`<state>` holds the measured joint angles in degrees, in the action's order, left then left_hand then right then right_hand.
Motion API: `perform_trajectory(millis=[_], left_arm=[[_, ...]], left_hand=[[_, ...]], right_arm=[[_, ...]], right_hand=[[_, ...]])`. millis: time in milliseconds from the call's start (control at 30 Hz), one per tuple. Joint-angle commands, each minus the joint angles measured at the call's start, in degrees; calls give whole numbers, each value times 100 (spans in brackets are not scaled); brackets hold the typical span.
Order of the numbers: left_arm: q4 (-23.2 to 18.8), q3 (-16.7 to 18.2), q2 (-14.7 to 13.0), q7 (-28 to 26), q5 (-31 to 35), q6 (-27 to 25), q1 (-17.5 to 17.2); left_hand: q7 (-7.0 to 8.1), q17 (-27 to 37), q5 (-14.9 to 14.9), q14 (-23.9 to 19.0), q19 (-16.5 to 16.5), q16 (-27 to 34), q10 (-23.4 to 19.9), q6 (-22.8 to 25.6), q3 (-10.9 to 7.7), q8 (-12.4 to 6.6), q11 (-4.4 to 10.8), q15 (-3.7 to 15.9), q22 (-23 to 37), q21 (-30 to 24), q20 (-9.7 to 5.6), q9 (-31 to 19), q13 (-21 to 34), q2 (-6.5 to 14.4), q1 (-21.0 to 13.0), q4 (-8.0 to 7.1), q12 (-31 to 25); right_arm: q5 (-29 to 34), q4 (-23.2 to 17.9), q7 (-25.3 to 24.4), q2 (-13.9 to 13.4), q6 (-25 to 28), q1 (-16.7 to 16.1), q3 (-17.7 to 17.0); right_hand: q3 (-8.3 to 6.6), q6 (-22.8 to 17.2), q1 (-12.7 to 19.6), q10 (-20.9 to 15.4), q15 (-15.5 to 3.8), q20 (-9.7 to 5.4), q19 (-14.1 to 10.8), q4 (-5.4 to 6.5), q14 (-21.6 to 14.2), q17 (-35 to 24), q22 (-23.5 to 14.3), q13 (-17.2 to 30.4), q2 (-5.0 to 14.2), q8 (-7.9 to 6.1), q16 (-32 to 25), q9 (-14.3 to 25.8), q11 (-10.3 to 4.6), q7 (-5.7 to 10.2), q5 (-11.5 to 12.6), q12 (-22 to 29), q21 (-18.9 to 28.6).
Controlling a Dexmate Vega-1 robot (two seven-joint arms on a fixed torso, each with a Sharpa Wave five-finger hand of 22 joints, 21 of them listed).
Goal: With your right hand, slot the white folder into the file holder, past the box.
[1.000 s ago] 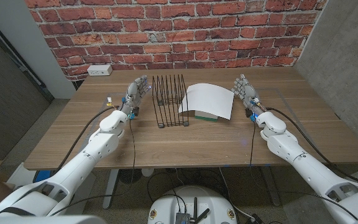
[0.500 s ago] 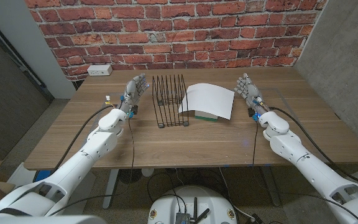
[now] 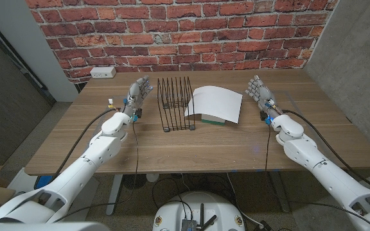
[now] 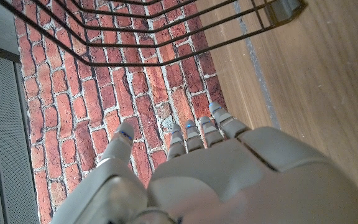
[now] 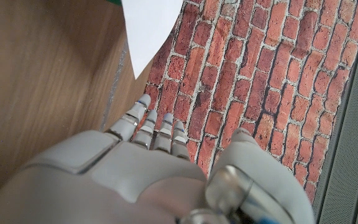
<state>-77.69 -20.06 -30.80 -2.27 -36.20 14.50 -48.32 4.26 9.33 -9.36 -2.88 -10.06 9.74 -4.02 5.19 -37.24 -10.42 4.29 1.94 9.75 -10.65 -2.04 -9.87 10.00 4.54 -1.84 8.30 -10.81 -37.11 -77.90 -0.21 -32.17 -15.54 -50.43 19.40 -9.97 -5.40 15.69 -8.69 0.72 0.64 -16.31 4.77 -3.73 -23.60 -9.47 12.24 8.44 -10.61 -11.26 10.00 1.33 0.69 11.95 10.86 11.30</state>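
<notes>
The right hand [image 3: 260, 94] is held above the table [image 3: 172, 151] with its fingers extended and slightly apart, nothing between them, just to the right of the white folder [image 3: 214, 103] and not touching it. In the right wrist view the same hand [image 5: 148, 168] is seen from behind, fingers straight, with a corner of the folder [image 5: 145, 28] ahead of the fingertips. The folder lies tilted on top of a green-edged box [image 3: 212, 119], overhanging it on most sides, and the wire file holder [image 3: 176, 102] stands just to its left, its dividers upright. Beyond the holder, the left hand [image 3: 139, 93] is raised beside it with its fingers loosely spread and nothing held. No grasp has been made yet, so the whole task is judged to lie ahead. The thin, flat folder offers little to pinch, and a careless approach could push it off the box or against the holder rather than lift it. If it is gripped near one corner only, it may sag or swing and catch on a wire divider instead of entering a slot. The light holder could also be nudged along the table by a misaligned edge. Whether the box is open or closed beneath the folder cannot be told.
</notes>
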Motion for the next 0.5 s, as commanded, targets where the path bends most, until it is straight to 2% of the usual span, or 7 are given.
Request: perform_trajectory(millis=[33, 233, 500], left_arm=[[-189, 58, -141, -66, 13, -96, -101], [-161, 59, -149, -34, 12, -88, -88], [-45, 52, -117, 41, -1, -25, -48]], left_hand=[[5, 8, -41, -35, -44, 30, -23, 67, -23, -19, 0, 432, 9, -42, -474, -18, 13, 133, -49, 41, -35], [12, 8, -41, -42, -40, 30, -19, 66, -24, -16, 6, 432, 9, -39, -471, -19, 13, 129, -52, 46, -31], [15, 8, -41, -41, -36, 27, -24, 71, -27, -15, 15, 432, 9, -37, -468, -19, 13, 129, -55, 50, -31]], right_arm=[[-115, -502, -236, -209, 325, -282, -118], [-220, -760, -411, -272, 526, -424, -196], [-364, -1228, -637, -503, 975, -632, -309]], right_hand=[[-3, 10, -6, -80, 41, 26, -103, -45, -115, 24, -20, -12, -106, 7, -49, 21, 2, -71, 2, 27, 43], [26, 30, -40, -108, 107, 128, -250, -83, -265, 85, -24, -40, -193, 2, -89, 25, 2, -136, -10, 36, 73], [25, -66, 7, -285, 284, 233, -609, -241, -519, 217, -35, -66, -300, -48, -136, 38, 264, -341, -19, 93, 142]])
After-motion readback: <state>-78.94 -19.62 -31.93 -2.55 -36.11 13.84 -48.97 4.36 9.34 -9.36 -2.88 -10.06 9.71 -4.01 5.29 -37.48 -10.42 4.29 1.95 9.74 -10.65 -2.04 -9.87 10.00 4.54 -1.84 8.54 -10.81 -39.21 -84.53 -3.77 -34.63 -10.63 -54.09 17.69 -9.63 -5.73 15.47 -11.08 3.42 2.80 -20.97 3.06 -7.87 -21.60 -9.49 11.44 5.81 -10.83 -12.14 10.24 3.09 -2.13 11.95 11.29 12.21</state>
